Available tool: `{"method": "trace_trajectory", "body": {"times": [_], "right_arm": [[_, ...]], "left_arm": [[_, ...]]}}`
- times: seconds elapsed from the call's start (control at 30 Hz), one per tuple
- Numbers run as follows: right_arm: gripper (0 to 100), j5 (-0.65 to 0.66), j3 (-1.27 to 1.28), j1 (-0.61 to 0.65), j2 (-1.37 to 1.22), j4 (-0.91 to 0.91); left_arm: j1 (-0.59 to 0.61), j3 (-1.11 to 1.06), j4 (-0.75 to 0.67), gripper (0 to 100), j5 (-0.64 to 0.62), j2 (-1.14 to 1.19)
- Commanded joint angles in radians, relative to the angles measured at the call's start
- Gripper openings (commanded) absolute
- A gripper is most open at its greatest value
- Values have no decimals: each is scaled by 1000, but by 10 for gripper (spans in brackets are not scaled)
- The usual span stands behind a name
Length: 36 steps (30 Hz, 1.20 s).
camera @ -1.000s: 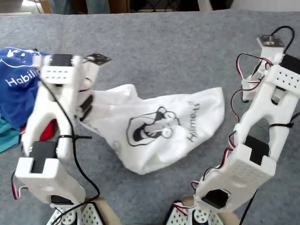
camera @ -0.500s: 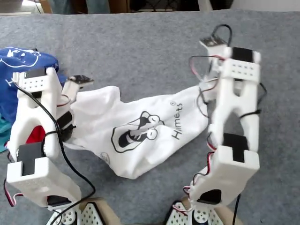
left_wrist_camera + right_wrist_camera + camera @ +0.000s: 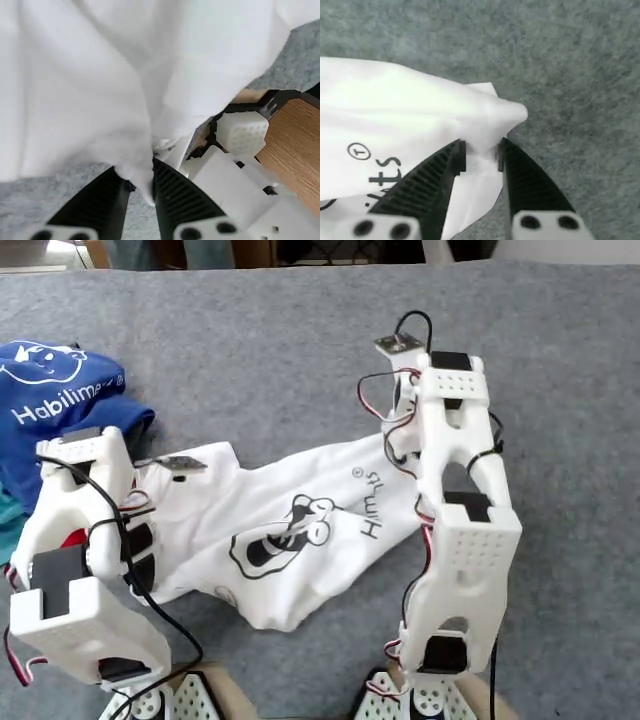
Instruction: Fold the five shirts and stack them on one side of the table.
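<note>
White cotton shirt with a black printed emblem lies crumpled mid-table on the grey felt cover. The left gripper is clamped on one bunched edge, and the right gripper is closing on the opposite corner. A blue printed shirt lies beyond the left arm.

The white shirt bears a black cartoon drawing and black letters. The blue shirt has white print on it. The table is of a mottled grey. The left arm and the right arm are white, with black motors.
</note>
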<state>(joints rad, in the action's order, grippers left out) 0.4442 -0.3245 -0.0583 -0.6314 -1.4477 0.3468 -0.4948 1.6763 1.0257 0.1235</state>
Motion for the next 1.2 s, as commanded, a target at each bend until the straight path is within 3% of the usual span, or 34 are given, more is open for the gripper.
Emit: {"method": "trace_trajectory", "body": {"times": [0.0,0.1,0.33,0.5,0.6,0.73,0.93,1.17], "right_arm": [[11,-3,-35,-15,5,-23],[13,-2,-36,-54,12,-40],[13,137,-12,-201,51,-120],[14,204,44,-272,81,-118],[15,206,71,-273,107,-106],[21,169,81,-276,185,-110],[204,146,81,-334,358,-114],[142,167,131,-310,424,-49]], "left_arm": [[53,15,-2,30,-57,-38],[125,31,9,38,-64,-38],[306,125,74,239,-69,-38],[329,157,80,241,-72,-38],[302,222,75,186,-141,-40],[200,401,74,68,-322,-37],[-15,579,-23,220,-503,-2],[-44,773,-110,254,-614,157]]}}
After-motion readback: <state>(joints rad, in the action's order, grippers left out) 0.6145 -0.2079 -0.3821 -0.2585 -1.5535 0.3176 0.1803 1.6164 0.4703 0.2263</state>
